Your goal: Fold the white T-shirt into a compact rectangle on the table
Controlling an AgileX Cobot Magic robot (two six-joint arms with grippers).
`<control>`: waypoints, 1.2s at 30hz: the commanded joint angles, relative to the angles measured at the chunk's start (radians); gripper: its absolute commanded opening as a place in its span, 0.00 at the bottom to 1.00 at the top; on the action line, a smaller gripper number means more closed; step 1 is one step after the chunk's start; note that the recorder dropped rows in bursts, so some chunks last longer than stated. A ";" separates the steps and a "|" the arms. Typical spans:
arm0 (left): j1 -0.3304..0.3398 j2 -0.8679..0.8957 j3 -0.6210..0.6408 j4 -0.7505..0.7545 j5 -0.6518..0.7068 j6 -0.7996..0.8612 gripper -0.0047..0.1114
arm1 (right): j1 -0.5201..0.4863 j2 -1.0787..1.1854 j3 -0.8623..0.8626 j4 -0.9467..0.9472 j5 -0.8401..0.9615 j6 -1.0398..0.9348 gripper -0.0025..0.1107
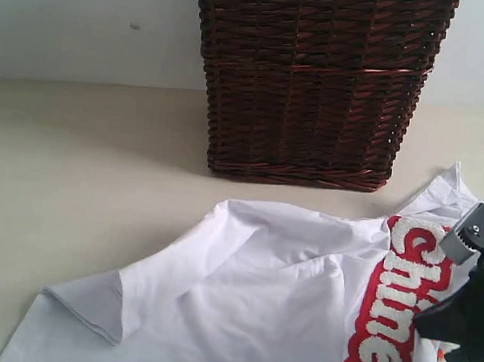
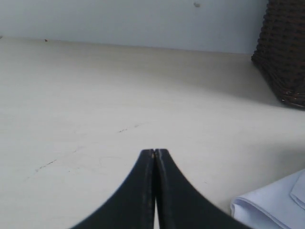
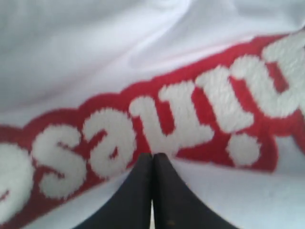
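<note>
The white T-shirt lies crumpled on the table, with one sleeve folded out at the lower left. Its fuzzy white, red-outlined lettering runs down the right side. My right gripper hovers over that lettering, shut, with nothing seen between its fingers. The right wrist view shows the shut gripper just above the lettering. A speck of orange shows beside the arm. In the left wrist view my left gripper is shut over bare table, a shirt edge close by. The exterior view does not show the left gripper.
A dark wicker basket stands at the back, just behind the shirt; its corner appears in the left wrist view. A pale wall runs behind the table. Bare table stretches to the left of the shirt.
</note>
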 commanded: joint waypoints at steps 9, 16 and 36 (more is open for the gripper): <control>-0.005 -0.006 -0.002 -0.005 -0.004 -0.001 0.04 | 0.102 0.065 -0.001 0.381 -0.125 -0.219 0.02; -0.005 -0.006 -0.002 -0.005 -0.004 -0.001 0.04 | 0.022 -0.175 0.001 -0.399 -0.010 0.270 0.02; -0.005 -0.006 -0.002 -0.005 -0.004 -0.001 0.04 | -0.047 0.083 0.029 0.391 -0.029 -0.290 0.02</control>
